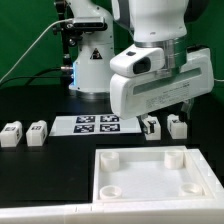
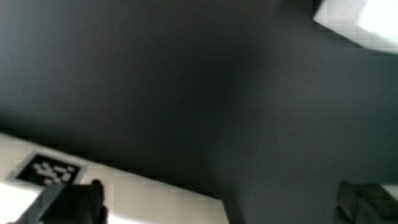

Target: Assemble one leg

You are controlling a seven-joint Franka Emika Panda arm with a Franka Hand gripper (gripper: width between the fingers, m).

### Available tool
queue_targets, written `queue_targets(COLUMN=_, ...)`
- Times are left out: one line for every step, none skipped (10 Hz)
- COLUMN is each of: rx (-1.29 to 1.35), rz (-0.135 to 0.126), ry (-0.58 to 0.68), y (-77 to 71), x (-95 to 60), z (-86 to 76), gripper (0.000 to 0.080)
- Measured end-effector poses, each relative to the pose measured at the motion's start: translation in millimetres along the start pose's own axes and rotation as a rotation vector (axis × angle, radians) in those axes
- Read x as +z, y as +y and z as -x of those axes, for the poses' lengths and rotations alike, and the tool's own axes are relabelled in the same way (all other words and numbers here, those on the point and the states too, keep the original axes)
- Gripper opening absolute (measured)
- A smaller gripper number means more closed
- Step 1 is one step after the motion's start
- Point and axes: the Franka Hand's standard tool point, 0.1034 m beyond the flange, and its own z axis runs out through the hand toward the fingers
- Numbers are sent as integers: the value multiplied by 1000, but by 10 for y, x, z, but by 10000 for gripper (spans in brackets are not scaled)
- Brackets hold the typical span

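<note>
Approach step, nothing grasped yet: hovering with gripper spread and empty over the gap between the two legs on the exterior view's right. Next: centre on a leg, lower, pinch its sides.

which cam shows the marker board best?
Exterior view: the whole marker board is in sight on the dark table, and its tags show as separate squares. The wrist view catches only a blurred white edge with one tag, probably a nearby leg.
</note>
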Motion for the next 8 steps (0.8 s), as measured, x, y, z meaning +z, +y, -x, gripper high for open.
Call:
queue_targets(rx=171, rz=-13, ry=-12, y=-160, x=50, z=30, gripper=649)
queue_targets(rx=207, rz=-16, ry=-23, y=-359, x=99, z=55, gripper=649)
queue_targets(rx=194, rz=-16, ry=-51, y=-516, x=127, z=93, gripper=649)
queue_targets(rx=181, rz=-15, ry=-87, y=-615, x=121, z=108, gripper=649)
queue_targets(rx=170, rz=-14, ry=-94, y=-633, x=126, z=120, gripper=649)
queue_targets(rx=169, rz=-13, ry=-208, y=-612, x=124, z=207, gripper=649)
queue_targets(rx=169, rz=-20, ry=-321, y=-612, x=105, z=203, gripper=649)
queue_targets(rx=171, rz=-29, ry=-399, y=-620, x=112, z=178, gripper=649)
